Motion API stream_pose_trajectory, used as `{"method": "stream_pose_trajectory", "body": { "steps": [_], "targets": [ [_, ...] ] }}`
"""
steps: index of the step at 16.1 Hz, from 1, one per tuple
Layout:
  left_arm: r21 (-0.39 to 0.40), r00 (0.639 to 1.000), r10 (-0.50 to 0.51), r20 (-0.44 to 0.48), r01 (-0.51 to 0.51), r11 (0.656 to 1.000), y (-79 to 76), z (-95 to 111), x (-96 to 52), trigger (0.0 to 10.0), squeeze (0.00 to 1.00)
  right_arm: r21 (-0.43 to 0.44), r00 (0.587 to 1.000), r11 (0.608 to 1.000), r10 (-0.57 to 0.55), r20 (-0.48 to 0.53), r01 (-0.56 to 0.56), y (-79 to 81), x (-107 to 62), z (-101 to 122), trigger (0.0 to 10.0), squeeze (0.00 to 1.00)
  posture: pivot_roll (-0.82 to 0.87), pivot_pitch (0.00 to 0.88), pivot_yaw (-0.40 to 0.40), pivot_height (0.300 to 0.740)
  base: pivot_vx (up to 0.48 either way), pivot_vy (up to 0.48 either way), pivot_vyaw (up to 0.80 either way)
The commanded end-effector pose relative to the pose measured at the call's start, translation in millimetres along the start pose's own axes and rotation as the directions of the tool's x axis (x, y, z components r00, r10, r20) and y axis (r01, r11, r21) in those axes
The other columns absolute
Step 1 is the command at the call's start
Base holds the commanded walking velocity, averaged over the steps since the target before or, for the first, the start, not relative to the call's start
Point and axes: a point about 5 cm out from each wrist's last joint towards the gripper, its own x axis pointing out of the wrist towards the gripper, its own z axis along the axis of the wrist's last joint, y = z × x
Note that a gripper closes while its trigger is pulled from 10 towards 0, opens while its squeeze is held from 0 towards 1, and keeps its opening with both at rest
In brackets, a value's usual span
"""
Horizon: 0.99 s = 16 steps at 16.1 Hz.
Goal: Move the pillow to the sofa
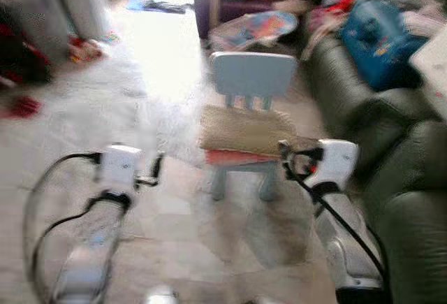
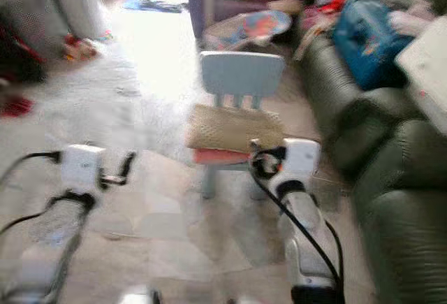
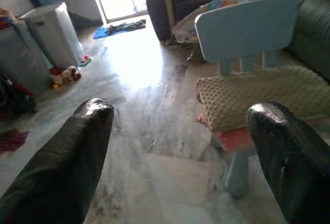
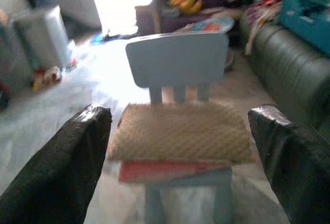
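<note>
Marble floor (image 1: 174,213); right pincer (image 4: 178,152) gapes empty before chair's pillow (image 4: 178,134).

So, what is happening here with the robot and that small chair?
The robot stands facing a small pale blue plastic chair on which a beige textured pillow lies, on top of a flat red cushion. Both arms are raised toward it: the right gripper, jaws open, points straight at the pillow, and the left gripper, also open, is off to the chair's side. Nothing is held yet. The dark green leather sofa stands to the robot's right.
</note>
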Motion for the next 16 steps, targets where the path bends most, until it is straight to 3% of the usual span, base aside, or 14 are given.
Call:
{"method": "stream_pose_trajectory", "body": {
  "steps": [1,4,10,13,16],
  "targets": [
    [0.001,0.998,-0.062,-0.01,0.062,0.998,-12.0,-4.0,5.7,10.0,0.0,-0.001,0.999,0.999,-0.039,0.036,0.039,-4.4,-0.7,1.4,10.0,0.0,0.01,0.0,-0.021,0.74,0.0,0.0,0.0],
    [0.018,0.999,-0.028,-0.016,0.028,0.999,-9.1,-3.9,3.6,10.0,0.0,-0.018,0.998,1.0,-0.021,0.054,0.022,-2.9,3.1,6.5,10.0,0.0,0.01,0.0,-0.031,0.74,0.0,0.0,0.0],
    [0.111,0.994,-0.107,-0.034,0.11,0.988,-16.3,-13.1,1.6,10.0,0.0,0.025,0.997,0.999,-0.045,0.069,0.043,-8.8,-5.8,1.5,10.0,0.0,-0.03,0.0,0.043,0.74,0.0,0.0,0.0],
    [0.082,0.99,-0.091,-0.109,0.1,0.992,-4.1,-28.9,0.4,10.0,0.0,0.015,0.996,0.998,-0.065,0.054,0.065,-16.7,-13.3,-2.2,10.0,0.0,-0.04,0.0,0.06,0.74,0.0,0.0,0.0],
    [0.08,0.993,-0.073,-0.089,0.08,0.994,-0.6,-25.9,2.8,10.0,0.0,0.0,0.997,0.998,-0.055,0.048,0.055,-18.7,-12.1,-2.3,10.0,0.0,-0.04,0.0,0.041,0.74,0.0,0.0,0.0]
  ]
}}
